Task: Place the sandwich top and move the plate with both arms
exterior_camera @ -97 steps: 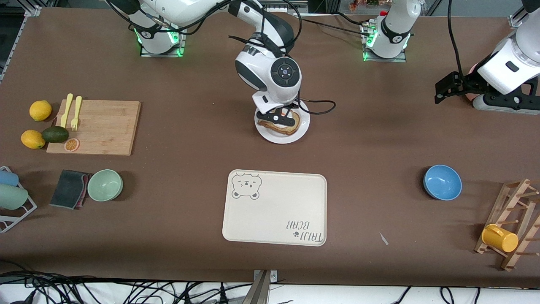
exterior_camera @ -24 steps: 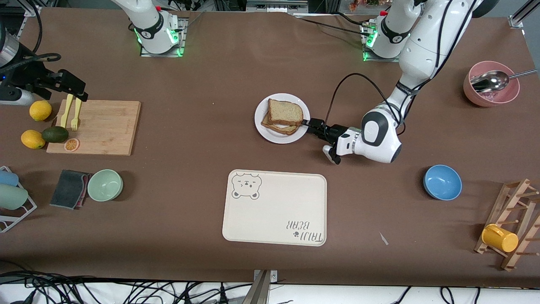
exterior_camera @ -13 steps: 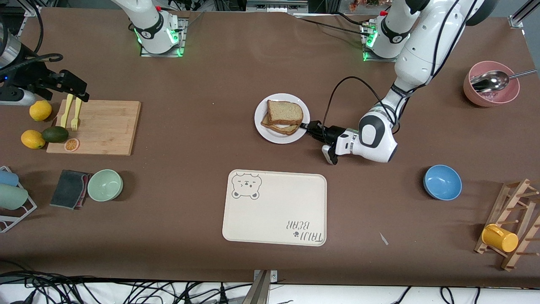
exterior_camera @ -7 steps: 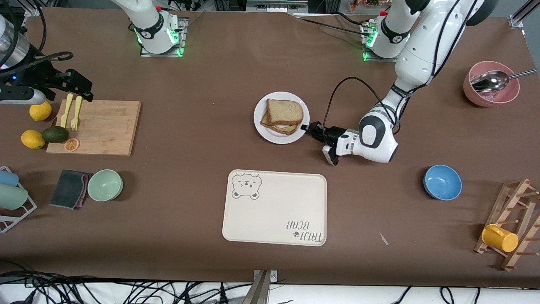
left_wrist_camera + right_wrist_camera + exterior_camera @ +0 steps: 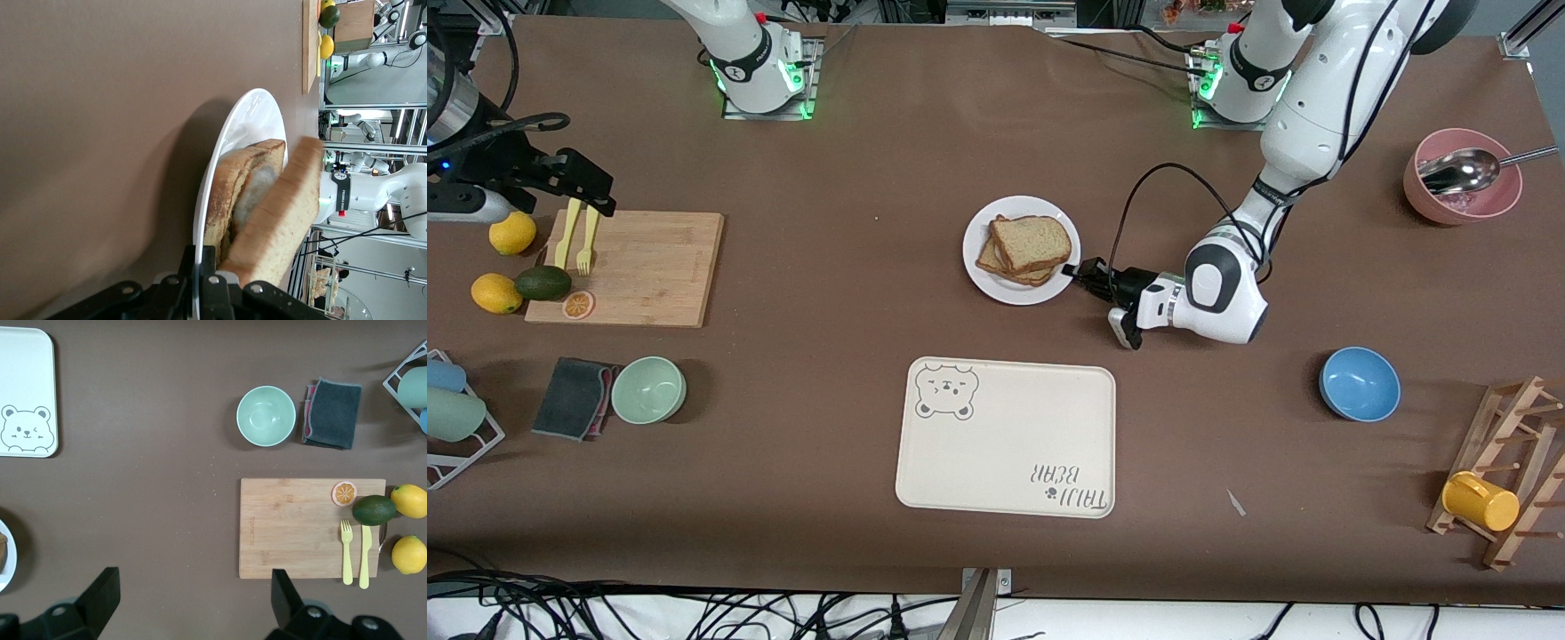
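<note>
The white plate (image 5: pixel 996 280) sits mid-table with the sandwich on it. The sandwich top (image 5: pixel 1033 242), a plain brown slice, lies askew on the lower slice (image 5: pixel 991 259). My left gripper (image 5: pixel 1074 270) is shut on the plate's rim at the edge toward the left arm's end. In the left wrist view the rim (image 5: pixel 230 143) runs between the jaws of the left gripper (image 5: pixel 202 259), and the sandwich top (image 5: pixel 283 213) leans off the lower slice (image 5: pixel 233 190). My right gripper (image 5: pixel 591 188) is open and empty, up over the cutting board's corner.
The beige bear tray (image 5: pixel 1005 437) lies nearer the camera than the plate. A wooden cutting board (image 5: pixel 640 267) with fork, knife and fruit, a green bowl (image 5: pixel 648 389) and a grey cloth lie toward the right arm's end. A blue bowl (image 5: pixel 1359 383) and pink bowl (image 5: pixel 1461 188) lie toward the left arm's end.
The right arm left the plate and drew back to the cutting board; the left gripper closed on the plate's rim. The top slice has just slid slightly toward the left gripper.
</note>
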Robot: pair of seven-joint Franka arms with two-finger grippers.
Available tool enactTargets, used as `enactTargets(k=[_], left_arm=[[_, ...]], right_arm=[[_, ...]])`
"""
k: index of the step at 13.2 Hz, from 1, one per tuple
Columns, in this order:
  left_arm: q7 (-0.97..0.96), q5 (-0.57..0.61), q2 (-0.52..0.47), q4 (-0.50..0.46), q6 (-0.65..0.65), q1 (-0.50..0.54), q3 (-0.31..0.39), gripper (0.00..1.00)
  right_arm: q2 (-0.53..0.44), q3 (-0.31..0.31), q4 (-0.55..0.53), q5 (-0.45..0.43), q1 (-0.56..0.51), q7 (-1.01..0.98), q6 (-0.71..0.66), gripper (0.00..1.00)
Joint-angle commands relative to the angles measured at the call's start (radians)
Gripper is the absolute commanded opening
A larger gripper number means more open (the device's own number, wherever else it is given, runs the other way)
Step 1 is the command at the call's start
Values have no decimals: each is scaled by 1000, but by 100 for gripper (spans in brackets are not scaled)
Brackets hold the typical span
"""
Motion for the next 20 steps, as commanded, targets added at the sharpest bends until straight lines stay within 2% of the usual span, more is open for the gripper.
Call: enactTargets(k=[1,2,3,4,8,13,16,18,20], left_arm=[[6,-35,-15,50,-29,7,2,0],[-12,-37,-10,79,-29,5,2,0],[-62,-37,-8,118,-29,5,2,0],[-118,-35,-5,161,-29,5,2,0],[-294,-34,36,313,-29,14,11,0],[-380,-59,182,528,-3,71,20,0],[-384,-188,232,560,87,56,20,0],[-385,-213,260,588,194,16,20,0],[-399,-221,280,614,247,-4,20,0]], right_arm=[[20,34,21,8,-35,6,5,100],[29,107,22,19,-128,4,5,100],[32,205,22,24,-229,4,5,100],[34,245,22,22,-269,4,5,100],[36,246,22,22,-271,6,7,100],[36,244,22,24,-271,-8,4,100],[34,247,21,24,-270,4,-5,100],[31,246,22,22,-270,0,-7,100],[29,246,21,22,-270,3,-7,100]])
